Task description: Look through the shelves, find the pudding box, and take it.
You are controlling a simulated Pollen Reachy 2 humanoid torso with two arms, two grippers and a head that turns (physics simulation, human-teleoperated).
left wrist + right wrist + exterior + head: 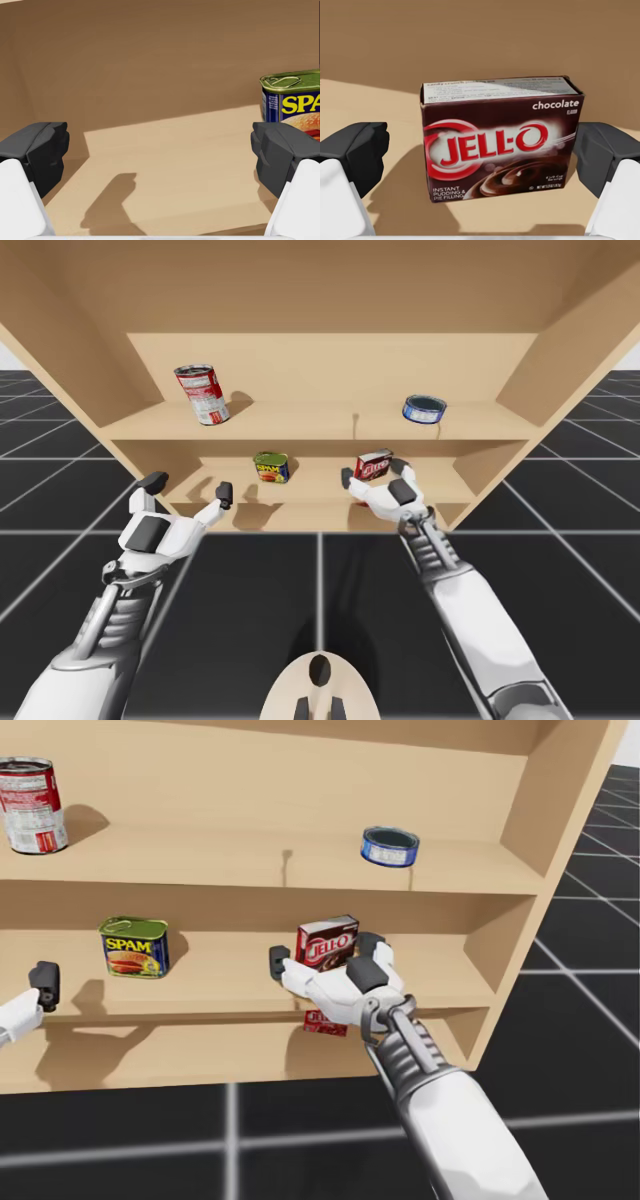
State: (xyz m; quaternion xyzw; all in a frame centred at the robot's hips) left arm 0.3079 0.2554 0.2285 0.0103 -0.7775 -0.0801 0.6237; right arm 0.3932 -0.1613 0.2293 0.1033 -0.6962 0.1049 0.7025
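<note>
On the lower board of the light wooden shelf unit [230, 982], the dark brown rectangular cardboard pudding box [502, 142] stands upright on its long edge, printed front facing outward. My right hand [480, 160] is spread wide around it, one dark finger on each side. A clear gap shows at one finger, and I cannot tell whether the other touches, so nothing is gripped. Further along the same board my left hand [160, 155] hovers equally wide open and holds nothing, with the blue-sided, green-topped rectangular meat tin [290, 97] standing just ahead of one finger.
</note>
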